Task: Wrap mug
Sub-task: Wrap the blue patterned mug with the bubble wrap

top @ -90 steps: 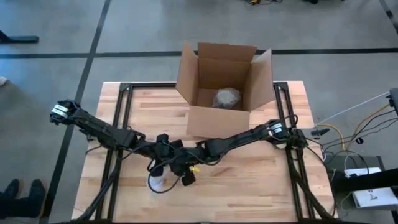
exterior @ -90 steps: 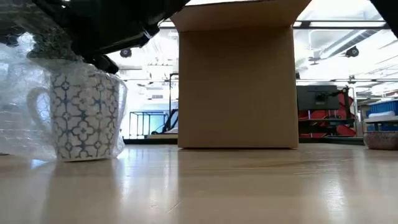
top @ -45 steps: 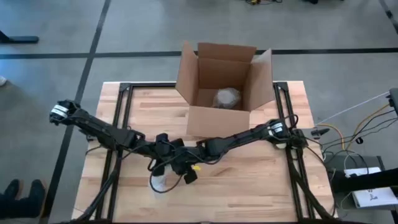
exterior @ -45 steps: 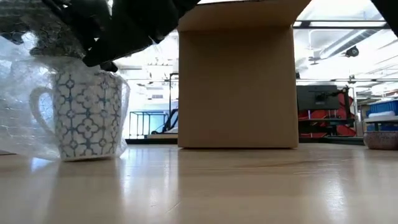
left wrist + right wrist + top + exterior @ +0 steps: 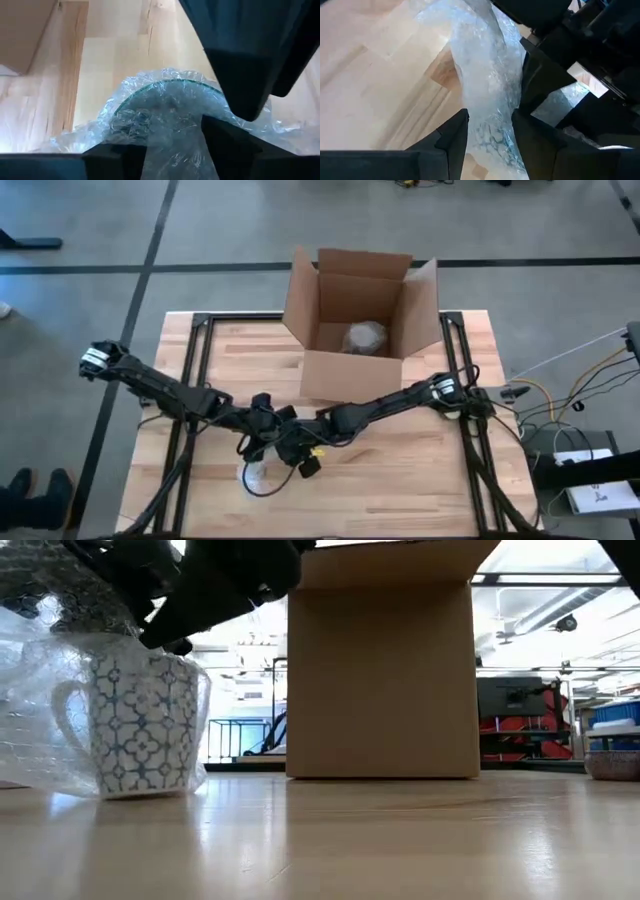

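Mug upright on table, loosely sheathed in bubble wrap; left gripper and right gripper each stand open at wrap; uneven pull risks tipping mug.

A pale wooden table on a black frame carries two things: an open cardboard box at the far edge, flaps up, and nearer, a patterned mug standing upright inside bubble wrap.
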Action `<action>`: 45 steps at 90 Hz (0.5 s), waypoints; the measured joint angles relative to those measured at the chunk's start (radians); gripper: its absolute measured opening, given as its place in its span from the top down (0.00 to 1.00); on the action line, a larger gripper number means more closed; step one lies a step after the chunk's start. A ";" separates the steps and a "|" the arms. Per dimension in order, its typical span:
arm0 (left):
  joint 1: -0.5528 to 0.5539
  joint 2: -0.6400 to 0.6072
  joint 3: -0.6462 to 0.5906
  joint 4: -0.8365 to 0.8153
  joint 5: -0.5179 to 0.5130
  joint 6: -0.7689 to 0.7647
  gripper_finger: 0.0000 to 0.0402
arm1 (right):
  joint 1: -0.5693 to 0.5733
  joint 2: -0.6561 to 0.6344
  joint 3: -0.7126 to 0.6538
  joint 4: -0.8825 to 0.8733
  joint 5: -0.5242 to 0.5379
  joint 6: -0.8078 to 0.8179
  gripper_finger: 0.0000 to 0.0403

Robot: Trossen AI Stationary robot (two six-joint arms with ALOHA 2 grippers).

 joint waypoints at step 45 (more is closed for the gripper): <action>0.000 -0.010 0.012 -0.031 0.012 0.057 0.46 | -0.014 -0.003 0.003 0.011 0.036 -0.017 0.58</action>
